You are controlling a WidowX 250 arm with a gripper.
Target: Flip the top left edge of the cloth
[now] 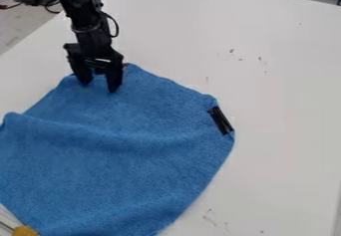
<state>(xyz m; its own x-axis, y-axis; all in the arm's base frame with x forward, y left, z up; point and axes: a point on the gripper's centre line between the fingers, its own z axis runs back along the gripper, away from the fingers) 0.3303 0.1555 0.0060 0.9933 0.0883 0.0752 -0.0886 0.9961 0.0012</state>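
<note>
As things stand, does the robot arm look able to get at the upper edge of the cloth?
Probably yes: the tool hangs right at the upper edge of the blue cloth, fingers apart, and no other object lies on that stretch to block it.

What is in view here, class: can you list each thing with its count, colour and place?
Cloth: one, blue, spread with folds across the left and middle
Black piece: one, black, at the cloth's right edge
Yellow object: one, partly seen, bottom left corner
Table: one, white, under the cloth
Marks: several, dark, on the tabletop
Items beyond the table: count unclear, dark, top right
Robot arm: one, black, upper left
Gripper: one, black, two fingers apart, at the cloth's top corner
</note>
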